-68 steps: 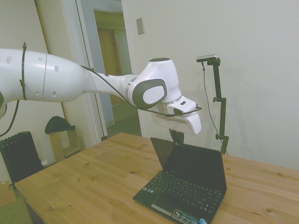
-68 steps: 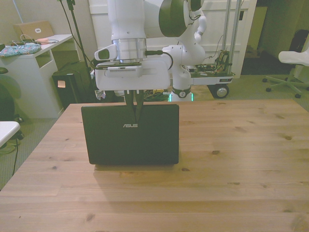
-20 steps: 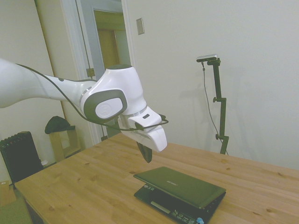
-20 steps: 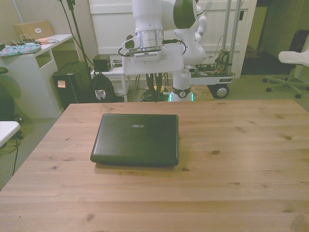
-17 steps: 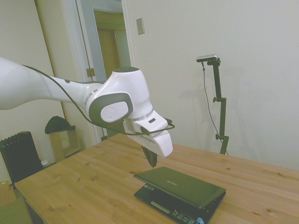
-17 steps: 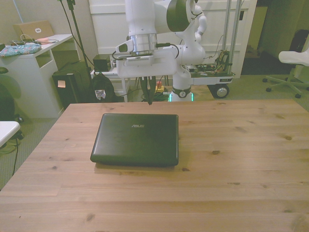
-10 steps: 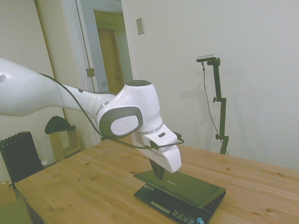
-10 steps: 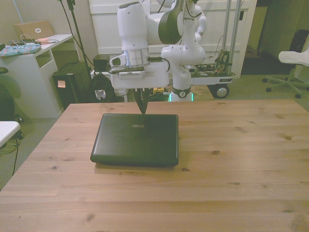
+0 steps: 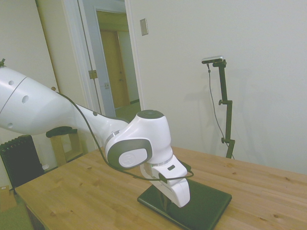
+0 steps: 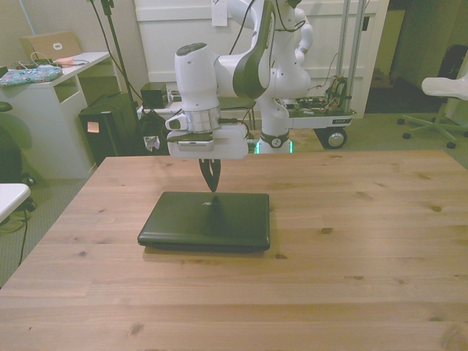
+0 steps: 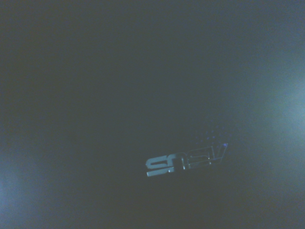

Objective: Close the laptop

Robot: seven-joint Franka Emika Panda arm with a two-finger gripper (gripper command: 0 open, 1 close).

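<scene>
Your white arm [image 10: 219, 69] bends down from its base and drops its wrist [image 9: 139, 148] low, the pincer [image 10: 210, 183] pointing straight down. In the front view you can see its two dark fingers [image 10: 209, 172] pressed together into one narrow tip. In the side view the fingers show below the pincer's white housing [image 9: 173, 184], against the dark lid.

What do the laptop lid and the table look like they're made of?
The laptop lid looks like glossy black plastic: the wrist view shows soft glare and a silvery logo on it. The table looks like pale wood with a satin finish, with visible planks, grain and dark knots.
</scene>
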